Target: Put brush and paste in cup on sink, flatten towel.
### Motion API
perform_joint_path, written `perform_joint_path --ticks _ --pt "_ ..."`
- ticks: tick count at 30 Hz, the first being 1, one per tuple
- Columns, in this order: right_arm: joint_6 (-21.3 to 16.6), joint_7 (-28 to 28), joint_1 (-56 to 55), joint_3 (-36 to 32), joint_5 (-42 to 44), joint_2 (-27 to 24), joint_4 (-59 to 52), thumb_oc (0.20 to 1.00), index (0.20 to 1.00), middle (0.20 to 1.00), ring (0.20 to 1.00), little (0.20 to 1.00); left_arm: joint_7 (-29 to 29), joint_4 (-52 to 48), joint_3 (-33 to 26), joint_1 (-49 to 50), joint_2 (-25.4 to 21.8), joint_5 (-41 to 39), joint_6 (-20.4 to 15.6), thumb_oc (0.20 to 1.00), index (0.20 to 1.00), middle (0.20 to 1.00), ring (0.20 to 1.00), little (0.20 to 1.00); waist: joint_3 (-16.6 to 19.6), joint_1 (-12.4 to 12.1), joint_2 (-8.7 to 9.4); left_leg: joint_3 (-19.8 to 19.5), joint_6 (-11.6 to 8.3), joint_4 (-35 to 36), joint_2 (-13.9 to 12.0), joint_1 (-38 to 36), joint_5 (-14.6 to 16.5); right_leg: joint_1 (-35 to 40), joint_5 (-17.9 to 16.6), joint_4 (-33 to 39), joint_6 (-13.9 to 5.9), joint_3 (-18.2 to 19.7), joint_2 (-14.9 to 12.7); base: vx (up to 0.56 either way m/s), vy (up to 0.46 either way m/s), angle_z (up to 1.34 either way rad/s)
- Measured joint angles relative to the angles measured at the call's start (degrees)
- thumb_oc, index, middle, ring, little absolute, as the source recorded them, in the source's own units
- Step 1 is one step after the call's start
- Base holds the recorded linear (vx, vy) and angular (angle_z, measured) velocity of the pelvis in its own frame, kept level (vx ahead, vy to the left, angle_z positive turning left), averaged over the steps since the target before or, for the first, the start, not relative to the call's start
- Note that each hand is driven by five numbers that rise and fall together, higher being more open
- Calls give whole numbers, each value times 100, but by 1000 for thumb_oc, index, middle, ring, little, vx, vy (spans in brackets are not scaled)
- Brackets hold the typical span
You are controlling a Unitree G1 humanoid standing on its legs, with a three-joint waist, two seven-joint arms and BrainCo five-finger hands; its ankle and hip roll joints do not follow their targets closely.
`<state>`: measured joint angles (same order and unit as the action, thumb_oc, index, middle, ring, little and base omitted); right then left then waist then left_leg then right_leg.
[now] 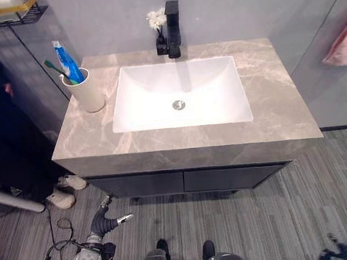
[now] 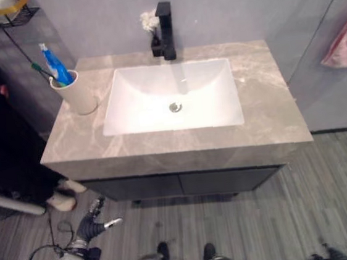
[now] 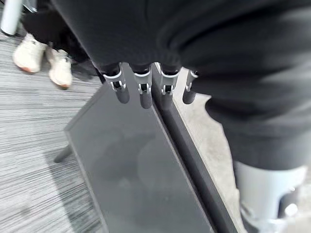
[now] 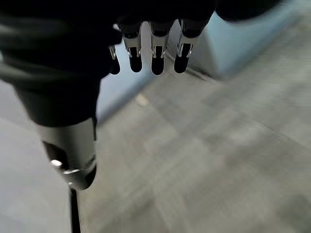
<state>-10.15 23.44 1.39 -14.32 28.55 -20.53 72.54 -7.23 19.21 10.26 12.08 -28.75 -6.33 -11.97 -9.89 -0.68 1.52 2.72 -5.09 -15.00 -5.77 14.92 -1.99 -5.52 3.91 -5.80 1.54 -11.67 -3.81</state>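
A beige cup (image 1: 89, 92) stands on the stone counter (image 1: 276, 107), left of the white basin (image 1: 152, 104). In the cup, a blue toothpaste tube (image 1: 67, 61) and a green toothbrush (image 1: 55, 69) stand upright. A pink towel (image 1: 346, 43) hangs at the far right, in front of the grey wall. My left hand (image 1: 104, 223) hangs low at the lower left, below the counter, its fingers (image 3: 143, 92) straight and empty before the dark cabinet front (image 3: 126, 160). My right hand (image 1: 337, 253) is down at the lower right above the floor, fingers (image 4: 156, 56) straight, holding nothing.
A black faucet (image 1: 173, 29) rises behind the basin, with a small white flower (image 1: 157, 19) next to it. A wire shelf (image 1: 0, 16) hangs at the top left. A person's light shoes (image 1: 65, 191) stand on the floor left of the dark cabinet (image 1: 185, 181).
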Motion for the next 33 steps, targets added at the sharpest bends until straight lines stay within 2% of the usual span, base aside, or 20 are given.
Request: perform_joint_path --ticks 1,3,4,6,8,9,11,12,14,15,16,17,19,23,30,33 --pt "56 -78 26 4 6 57 9 1000 1000 1000 1000 1000 12 -22 13 -10 7 1 -8 1000 1000 1000 1000 1000 -2 -6 -24 8 23 179 -103 -25 20 31 5 29 -7 6 -25 102 147 29" --pt "179 -256 44 865 -149 99 49 1000 1000 1000 1000 1000 35 -69 -2 46 16 -44 -26 1000 1000 1000 1000 1000 7 -100 -126 -344 -122 1162 -245 -214 -52 57 -49 178 -90 23 0 69 129 9" --pt "300 -507 100 1423 -534 159 15 1000 1000 1000 1000 1000 78 -169 2 50 18 -108 -25 1000 1000 1000 1000 1000 -40 -179 -178 -557 -210 1601 -329 -184 -134 64 -178 259 -160 25 31 78 131 -9" --pt "341 -643 169 1708 -931 199 -127 1000 1000 1000 1000 1000 148 -344 -6 189 15 -244 -28 1000 1000 1000 1000 1000 -14 -245 -339 -529 -206 1633 -342 -248 -134 173 -296 398 -231 14 56 69 125 -21" --pt "351 -804 62 2330 -1492 92 -337 1000 1000 1000 1000 1000 237 -644 -34 426 -46 -278 -54 1000 1000 1000 1000 1000 61 -249 -523 -551 -165 1783 -198 -561 -151 409 -328 610 -378 47 155 102 165 -19" --pt "351 -885 80 2358 -1650 120 -384 1000 1000 1000 1000 1000 263 -746 -63 481 -77 -281 -107 1000 1000 1000 1000 1000 119 -303 -665 -720 -116 1869 -171 -639 -547 466 -295 631 -466 73 192 145 212 -10" --pt "391 -983 29 2443 -2010 403 -531 1000 1000 1000 1000 1000 399 -1274 -200 615 -562 -451 -165 1000 1000 1000 1000 1000 161 -372 -389 -673 53 2019 175 -794 -484 562 -221 651 -655 97 -150 115 161 9" --pt "390 -1019 8 2445 -2065 553 -587 1000 1000 1000 1000 1000 402 -1558 -550 659 -709 -540 -226 1000 1000 1000 1000 1000 219 -488 -283 -610 163 2017 392 -797 -455 549 -187 650 -812 164 -359 99 147 13" --pt "392 -1061 110 2480 -2170 625 -571 1000 1000 1000 1000 1000 405 -1686 -792 592 -746 -747 -236 1000 1000 1000 1000 1000 239 -578 -249 -582 266 2017 554 -795 -440 557 -202 673 -891 175 -519 62 84 1" --pt "392 -1114 153 2480 -2270 642 -602 1000 1000 1000 1000 1000 411 -1843 -901 576 -776 -879 -237 856 856 856 856 856 247 -631 -236 -549 300 2016 612 -793 -420 558 -214 704 -916 181 -581 34 50 -1" --pt "389 -1128 171 2478 -2276 649 -629 1000 1000 1000 1000 1000 411 -2004 -990 583 -822 -965 -243 570 570 570 570 570 257 -659 -219 -538 322 2016 654 -791 -416 572 -226 739 -940 181 -619 43 51 0" --pt "371 -1132 193 2477 -2279 650 -668 1000 1000 1000 1000 1000 411 -2112 -1052 598 -880 -1039 -274 454 454 454 454 454 263 -675 -209 -539 334 2015 680 -793 -426 584 -241 760 -964 182 -639 63 60 7" --pt "369 -1158 246 2483 -2315 672 -703 1000 1000 1000 1000 1000 472 -2512 -1231 646 -1149 -1199 -284 282 282 282 282 282 317 -710 -99 -533 337 2015 711 -793 -411 671 -269 920 -1047 182 -653 70 27 6" --pt "369 -1248 174 2463 -2456 666 -591 1000 1000 1000 1000 1000 614 -2890 -1402 623 -1152 -1532 -408 228 228 228 228 228 358 -766 -34 -533 293 2018 627 -865 -381 792 -284 1041 -1060 180 -561 42 -2 -2" --pt "393 -1293 -17 2516 -2497 671 -415 1000 1000 1000 1000 1000 829 -2986 -1227 418 -1121 -2032 -407 200 200 200 200 200 449 -760 43 -535 199 2019 468 -835 -369 762 -298 1064 -1010 211 -405 37 -19 -3" --pt "407 -1374 -65 2581 -2589 664 -415 1000 1000 1000 1000 1000 859 -2949 -1069 313 -894 -2290 -365 200 200 200 200 200 527 -609 69 -525 185 2018 441 -776 -381 662 -314 1066 -990 252 -393 13 -23 -6"
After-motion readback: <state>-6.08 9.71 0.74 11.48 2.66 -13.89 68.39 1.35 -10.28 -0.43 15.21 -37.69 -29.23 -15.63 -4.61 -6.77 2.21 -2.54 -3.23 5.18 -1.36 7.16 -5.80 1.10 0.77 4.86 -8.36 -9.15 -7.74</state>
